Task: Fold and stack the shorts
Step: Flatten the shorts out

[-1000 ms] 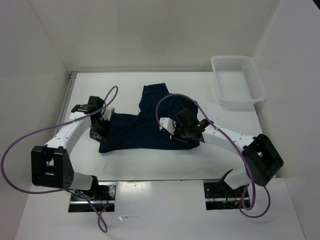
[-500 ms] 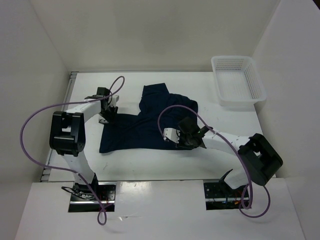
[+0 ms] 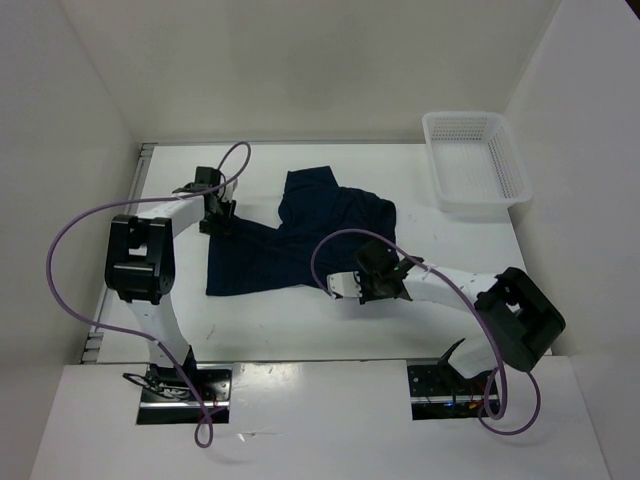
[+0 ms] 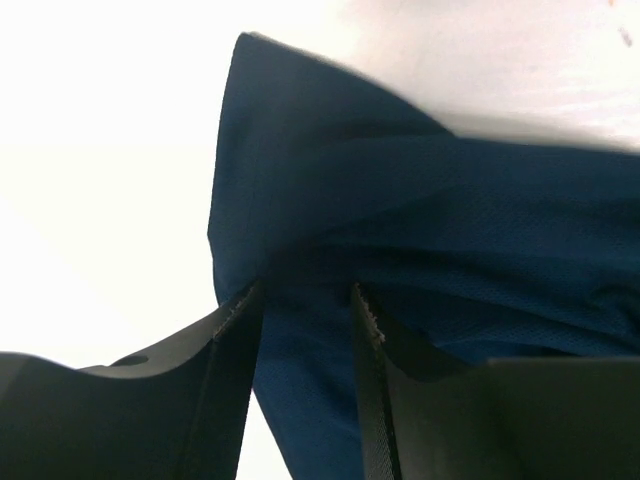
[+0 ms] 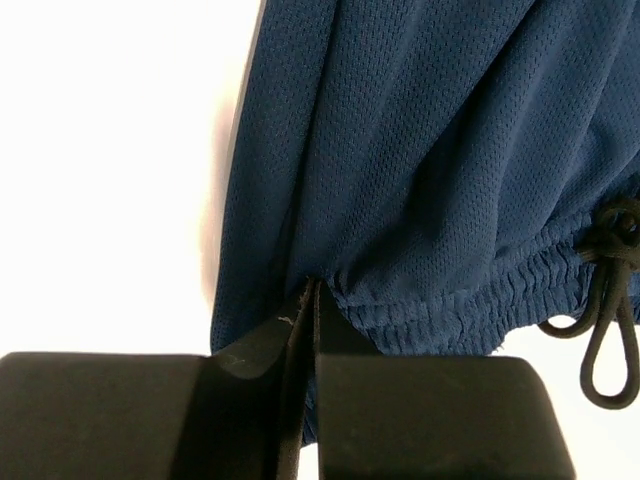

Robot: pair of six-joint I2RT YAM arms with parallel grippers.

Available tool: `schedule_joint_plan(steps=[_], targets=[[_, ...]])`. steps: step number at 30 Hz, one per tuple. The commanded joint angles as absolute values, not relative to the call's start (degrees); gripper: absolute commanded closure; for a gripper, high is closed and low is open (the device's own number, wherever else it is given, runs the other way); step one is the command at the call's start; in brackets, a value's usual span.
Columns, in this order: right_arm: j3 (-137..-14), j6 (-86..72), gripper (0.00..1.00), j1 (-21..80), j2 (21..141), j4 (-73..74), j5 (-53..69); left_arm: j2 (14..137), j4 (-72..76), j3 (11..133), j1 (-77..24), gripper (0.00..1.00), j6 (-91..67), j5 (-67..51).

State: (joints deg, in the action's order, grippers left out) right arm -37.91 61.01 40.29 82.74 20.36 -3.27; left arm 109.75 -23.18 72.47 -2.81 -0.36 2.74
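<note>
**Right gripper clamped on the shorts, left open over them, cloth spread mid-table**

Top view: I am watching the shorts (image 3: 300, 245) lying across the middle of the table (image 3: 270, 325). One leg is reaching toward the back and the rest is running left to right. The left gripper (image 3: 220, 217) is sitting at the cloth's far left corner, the right gripper (image 3: 368, 270) at its near right edge. A white mesh basket (image 3: 470, 207) is standing at the far right corner, well apart from the cloth. A purple cable (image 3: 75, 235) is looping wide off the left arm. The right arm's own cable is arcing over the cloth and hiding a thin strip of it, and that arm's wrist is covering part of the near right edge.

Left wrist: the fingers (image 4: 225, 400) are standing apart over the navy cloth with nothing pinched between them, so this gripper is not grasping the shorts. The cloth is running away from the fingers to a corner point, with bright table behind it.

Right wrist: the fingers (image 5: 420, 410) are pressing together with only a thin seam showing. The edge of the waistband (image 5: 480, 300) is caught in that seam, so this gripper is clenched on the shorts. A black drawstring (image 5: 615, 230) loop is hanging off the gathered band, just right of the fingers. White table is showing left of the cloth.
</note>
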Motion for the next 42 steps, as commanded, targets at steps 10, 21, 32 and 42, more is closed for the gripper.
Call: schedule_joint_plan(steps=[10, 21, 32, 42], targets=[[-68.88, 25.43, 0.58, 38.95, 83.06, 21.14, 15.02, 98.95, -40.25, 86.63, -5.10, 0.31, 0.00, -5.18], [-77.78, -2.64, 0.52, 18.64, 102.47, 1.14, 5.81, 133.48, -30.41, 124.25, -8.70, 0.24, 0.00, -16.70], [-76.56, -3.87, 0.41, 16.44, 109.59, -1.23, -5.88, 152.13, -29.36, 145.45, -13.62, 0.10, 0.00, -15.47], [-74.88, -0.53, 0.36, 15.91, 111.97, -3.96, -13.36, 157.06, -30.23, 145.98, -14.15, 0.18, 0.00, -9.76]])
